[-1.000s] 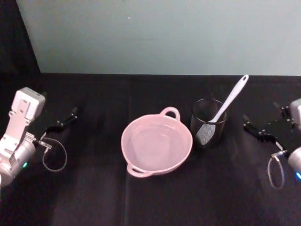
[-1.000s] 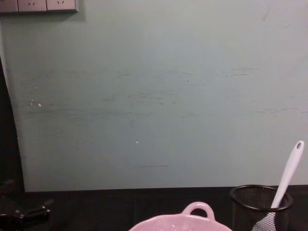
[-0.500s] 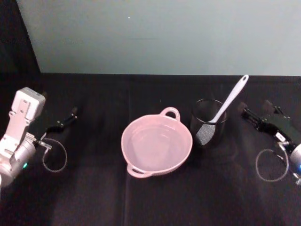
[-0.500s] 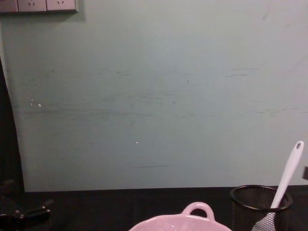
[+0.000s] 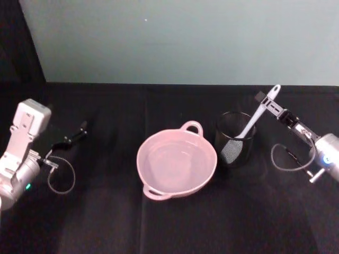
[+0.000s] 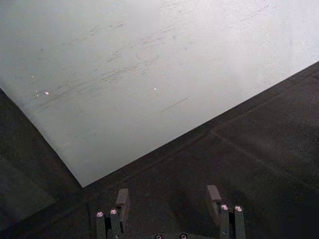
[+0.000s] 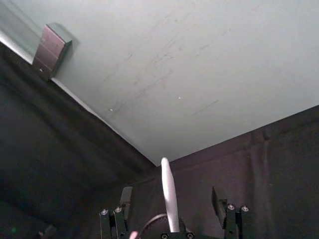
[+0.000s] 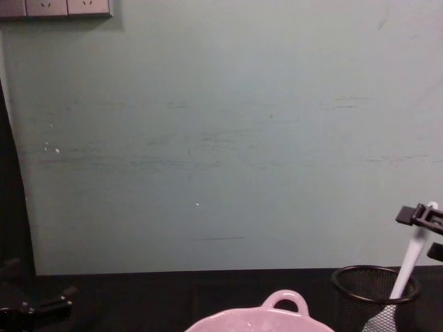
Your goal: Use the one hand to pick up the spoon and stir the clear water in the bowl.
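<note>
The white spoon point(image 5: 256, 117) stands tilted in a black wire-mesh cup point(image 5: 234, 138), head down and handle end up to the right. My right gripper point(image 5: 266, 101) is at the top of that handle. In the right wrist view the handle point(image 7: 169, 191) rises between the two fingers point(image 7: 125, 198), which stand apart from it, so the gripper is open. From the chest view, the gripper point(image 8: 419, 214) sits beside the handle's tip. The pale pink bowl point(image 5: 150, 175) holds clear water, left of the cup. My left gripper point(image 5: 74, 135) rests open at the table's left.
A black cloth covers the table point(image 5: 106, 222), which ends at a pale green wall point(image 5: 175, 37). The cup stands close to the bowl's right rim. Cable loops hang by both wrists. Wall sockets point(image 8: 55, 7) show high up in the chest view.
My right gripper has swung from the table's right edge up and leftward to the top of the spoon's handle. The left arm, spoon, cup and bowl have stayed put.
</note>
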Robot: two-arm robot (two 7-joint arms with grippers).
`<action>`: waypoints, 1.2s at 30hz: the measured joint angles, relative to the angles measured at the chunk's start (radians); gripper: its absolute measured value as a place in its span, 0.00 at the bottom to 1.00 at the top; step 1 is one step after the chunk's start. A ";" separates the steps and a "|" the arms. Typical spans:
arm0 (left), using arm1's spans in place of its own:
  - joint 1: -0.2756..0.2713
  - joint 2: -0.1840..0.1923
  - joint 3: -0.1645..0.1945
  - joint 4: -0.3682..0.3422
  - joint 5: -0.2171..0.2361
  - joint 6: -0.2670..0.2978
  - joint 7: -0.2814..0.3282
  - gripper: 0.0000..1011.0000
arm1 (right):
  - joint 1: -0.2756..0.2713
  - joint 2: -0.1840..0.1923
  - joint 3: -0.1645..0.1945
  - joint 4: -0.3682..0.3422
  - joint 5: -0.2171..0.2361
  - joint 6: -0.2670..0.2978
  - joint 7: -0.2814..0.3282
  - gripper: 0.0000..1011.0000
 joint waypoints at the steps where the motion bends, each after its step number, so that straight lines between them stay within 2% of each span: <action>1: 0.000 0.000 0.000 0.000 0.000 0.000 0.000 1.00 | 0.000 0.000 0.000 0.000 0.000 0.000 0.000 0.99; 7: 0.000 0.000 0.000 0.000 0.000 0.000 0.000 1.00 | 0.029 -0.002 -0.012 0.033 0.017 -0.011 0.018 0.99; 13: 0.000 0.000 0.000 0.000 0.000 0.000 0.000 1.00 | 0.039 0.006 -0.019 0.041 0.040 -0.015 0.021 0.87; 20: 0.000 0.000 0.000 0.000 0.000 0.000 0.000 1.00 | 0.045 0.021 -0.031 0.041 0.065 -0.008 0.028 0.66; 24: 0.000 0.000 0.000 0.000 0.000 0.000 0.000 1.00 | 0.050 0.027 -0.040 0.041 0.072 -0.009 0.028 0.54; 25: 0.000 0.000 0.000 0.000 0.000 0.000 0.000 1.00 | 0.051 0.030 -0.044 0.040 0.074 -0.010 0.028 0.48; 28: 0.000 0.000 0.000 0.000 0.000 0.000 0.000 1.00 | 0.053 0.034 -0.048 0.040 0.078 -0.012 0.027 0.42; 29: 0.000 0.000 0.000 0.000 0.000 0.000 0.000 1.00 | 0.054 0.036 -0.051 0.039 0.080 -0.014 0.027 0.36; 31: 0.000 0.000 0.000 0.000 0.000 0.000 0.000 1.00 | 0.055 0.039 -0.054 0.038 0.083 -0.017 0.027 0.33; 32: 0.000 0.000 0.000 0.000 0.000 0.000 0.000 1.00 | 0.055 0.041 -0.057 0.036 0.085 -0.020 0.026 0.25; 35: 0.000 0.000 0.000 0.000 0.000 0.000 0.000 1.00 | 0.055 0.046 -0.061 0.032 0.087 -0.025 0.025 0.20; 36: 0.000 0.000 0.000 0.000 0.000 0.000 0.000 1.00 | 0.055 0.050 -0.064 0.029 0.088 -0.029 0.024 0.14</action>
